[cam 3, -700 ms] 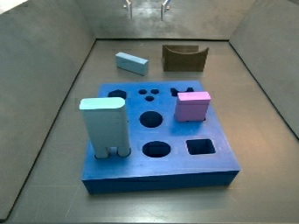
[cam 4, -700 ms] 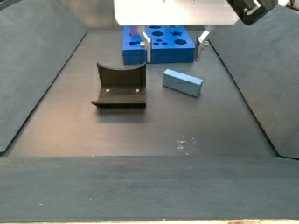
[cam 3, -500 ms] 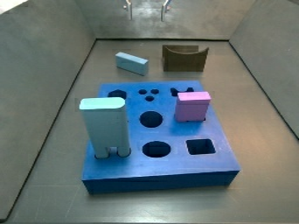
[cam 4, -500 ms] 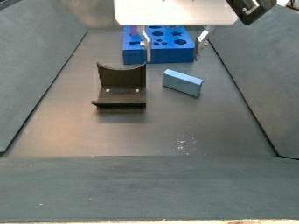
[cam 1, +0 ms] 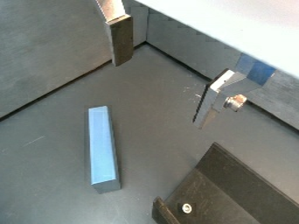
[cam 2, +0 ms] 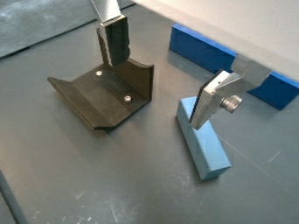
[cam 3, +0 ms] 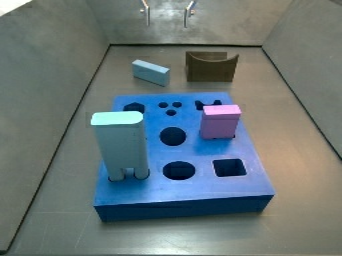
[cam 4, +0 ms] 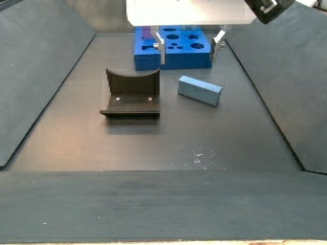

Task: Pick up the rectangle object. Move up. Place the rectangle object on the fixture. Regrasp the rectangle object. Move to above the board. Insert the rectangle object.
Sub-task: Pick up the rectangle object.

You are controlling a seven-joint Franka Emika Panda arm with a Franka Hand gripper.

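The rectangle object (cam 3: 151, 71) (cam 4: 200, 89) is a pale blue-grey slab lying flat on the floor, apart from the fixture (cam 3: 210, 66) (cam 4: 130, 94). Both wrist views show the slab (cam 1: 103, 146) (cam 2: 205, 144) and the dark fixture (cam 1: 222, 192) (cam 2: 103, 92) below the gripper. The blue board (cam 3: 187, 160) (cam 4: 175, 46) (cam 2: 222, 61) sits further along the floor. My gripper (cam 3: 168, 12) (cam 4: 189, 42) (cam 1: 163, 74) (cam 2: 163, 74) hangs high over the stretch of floor between slab and fixture. It is open, with nothing between its fingers (cam 1: 121, 39).
A tall pale blue round-topped block (cam 3: 118, 145) and a pink cube (cam 3: 219, 122) stand in the board, which also has round and square holes showing. Sloped grey walls (cam 3: 60, 110) enclose the floor on all sides.
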